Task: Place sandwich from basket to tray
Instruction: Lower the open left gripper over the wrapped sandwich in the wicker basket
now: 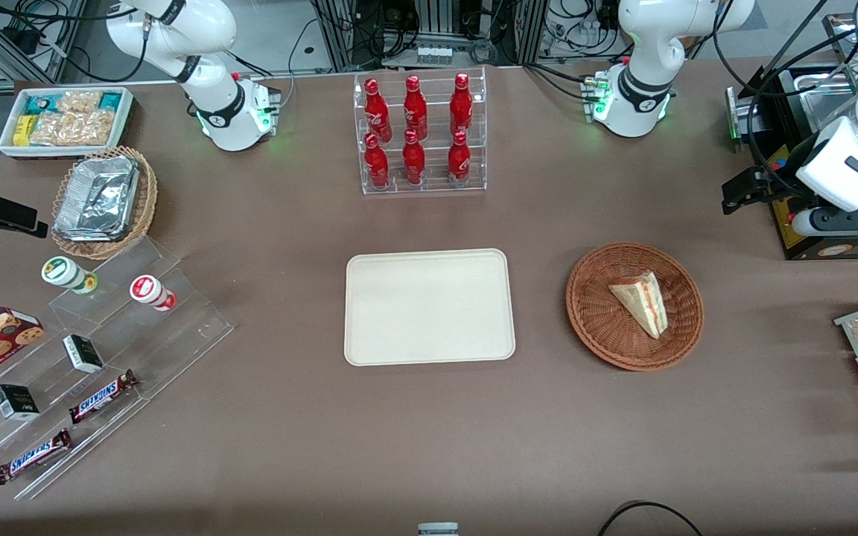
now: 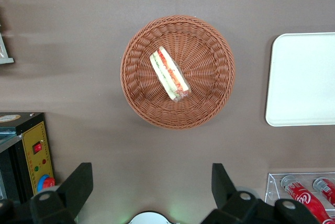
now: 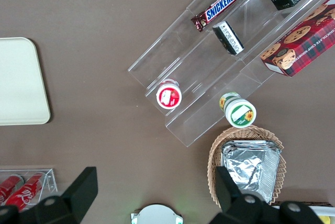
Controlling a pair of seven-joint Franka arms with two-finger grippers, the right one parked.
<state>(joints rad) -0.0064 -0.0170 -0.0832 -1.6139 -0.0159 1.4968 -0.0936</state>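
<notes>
Gripper (image 2: pixel 152 187) high over the bare surface (image 1: pixel 429 447), jaws spread wide, nothing between them; each finger (image 2: pixel 78 185) stands clear of everything below. It hangs short of the basket (image 2: pixel 214 85), offset toward the working arm's base, so approach has not started.

Sandwich (image 2: pixel 170 74) lies in the basket near its middle, on its side, layered cut edge showing in the wrist view. In the front view the sandwich (image 1: pixel 641 301) points its narrow tip toward the camera. It looks wrapped in clear film, though I can't be sure.

Basket (image 1: pixel 600 327) sits beside the tray (image 1: pixel 429 307), apart from it, toward the working arm's end. Tray bare.

Risks, as judged:
- Wedge is tapered; closing across the slanted faces could squeeze it out sideways.
- Film may be slick; slip during carry.
- Fingers descending too deep could snag the weave and drag or lift the light basket.
- Soft bread; a hard squeeze could crush it.
- The bottle rack (image 1: pixel 420 134) is well apart, little concern.
</notes>
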